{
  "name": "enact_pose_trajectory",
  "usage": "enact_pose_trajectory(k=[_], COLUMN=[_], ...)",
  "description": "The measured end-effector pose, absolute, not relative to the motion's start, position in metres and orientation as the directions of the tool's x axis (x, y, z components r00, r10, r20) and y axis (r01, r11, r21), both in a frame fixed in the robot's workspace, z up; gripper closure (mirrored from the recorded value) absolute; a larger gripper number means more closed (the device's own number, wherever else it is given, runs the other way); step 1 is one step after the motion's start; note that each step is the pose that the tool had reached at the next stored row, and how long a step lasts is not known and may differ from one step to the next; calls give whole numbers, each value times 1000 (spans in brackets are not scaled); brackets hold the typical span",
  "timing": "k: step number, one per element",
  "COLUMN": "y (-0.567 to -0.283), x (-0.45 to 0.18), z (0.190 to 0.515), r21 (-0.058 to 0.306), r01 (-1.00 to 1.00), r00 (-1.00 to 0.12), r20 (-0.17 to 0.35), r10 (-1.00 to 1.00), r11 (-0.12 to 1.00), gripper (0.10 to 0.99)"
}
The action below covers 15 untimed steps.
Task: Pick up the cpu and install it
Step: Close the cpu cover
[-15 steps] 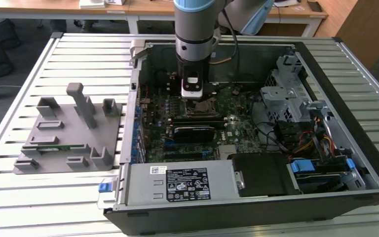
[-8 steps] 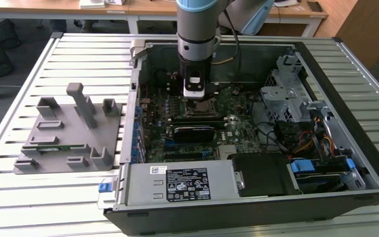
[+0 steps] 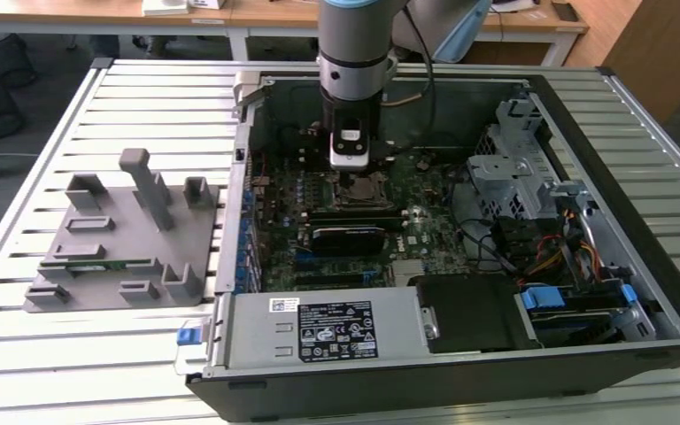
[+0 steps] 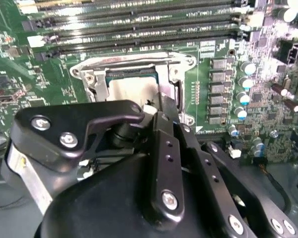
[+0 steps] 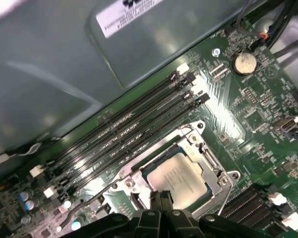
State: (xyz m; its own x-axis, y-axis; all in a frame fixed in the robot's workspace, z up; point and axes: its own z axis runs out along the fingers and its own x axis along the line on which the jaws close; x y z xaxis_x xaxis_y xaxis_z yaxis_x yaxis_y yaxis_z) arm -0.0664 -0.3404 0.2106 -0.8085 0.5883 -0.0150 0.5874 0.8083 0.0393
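**Exterior view, dial centred on the socket.**

1. Fixture: grey, at 9 o'clock, outside the case. A green memory stick lies in one of its slots.
2. Case: open and lying flat, with the board exposed inside.
3. Arm: enters from 12 o'clock and points straight down over the socket.
4. Gripper: fingers drawn together with nothing visible between them. The tips sit at the near edge of the cpu in both wrist views. Whether they touch it cannot be told.
5. Cpu: lies flat and square inside the metal socket frame, pale lid upward, beside the memory slots. It also appears in the second wrist view, partly behind the fingers.
6. Power supply: at 6 o'clock.
7. Drive cage: at 3 o'clock.

**Handling note, cpu (judged):**
- Light, thin and rigid.
- The lid is smooth and likely slippery.
- The underside contacts are fragile.
- Best held by two opposite edges and kept level.
- Seating should need no force.
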Motion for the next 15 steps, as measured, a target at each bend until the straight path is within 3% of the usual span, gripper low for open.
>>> enact_pose_trajectory(k=[15], y=[-340], x=[-53], z=[210], r21=[39], r01=[587], r00=[-808], r20=[-15], r10=[588], r11=[808], gripper=[980])
